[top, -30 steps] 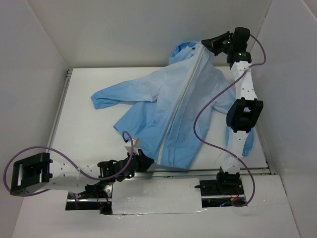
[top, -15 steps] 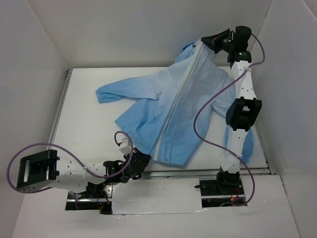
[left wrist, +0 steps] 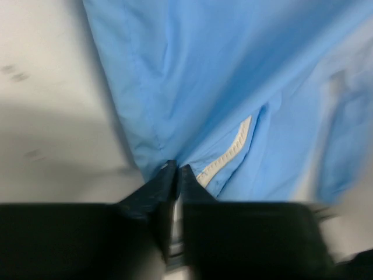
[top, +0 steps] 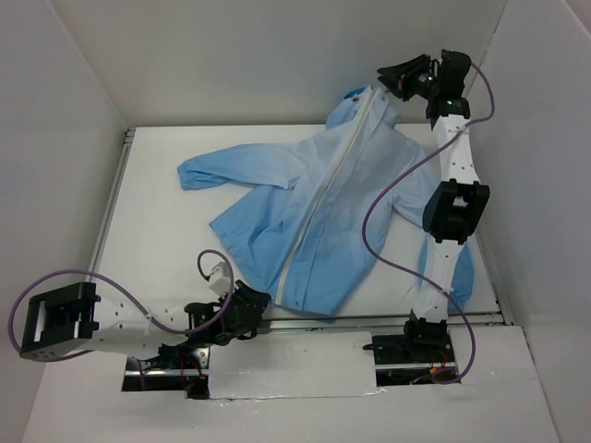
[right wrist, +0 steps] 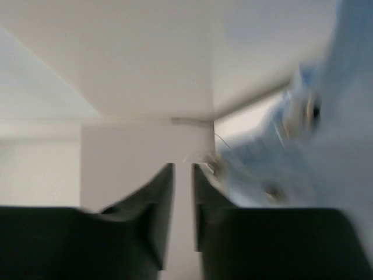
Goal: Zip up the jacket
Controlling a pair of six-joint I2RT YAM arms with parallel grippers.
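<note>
Now the jacket (top: 323, 203) lies spread on the white table (top: 157, 240), collar end lifted. The left claw (top: 263, 299) is letting go of the bottom hem beside the white zipper (top: 330, 185). The right claw (top: 383, 76) is up at the collar; it is opening. The zipper looks nearly closed, so next both arms draw away, I think. White walls (top: 231, 55) stand around.

Reaches low along the near edge with the left arm (top: 120, 323), left gripper (left wrist: 176, 172) opening at the jacket (top: 323, 212) bottom. Stretches the right arm (top: 452, 212) tall and far back, right gripper (top: 382, 77) opening at the jacket top.
</note>
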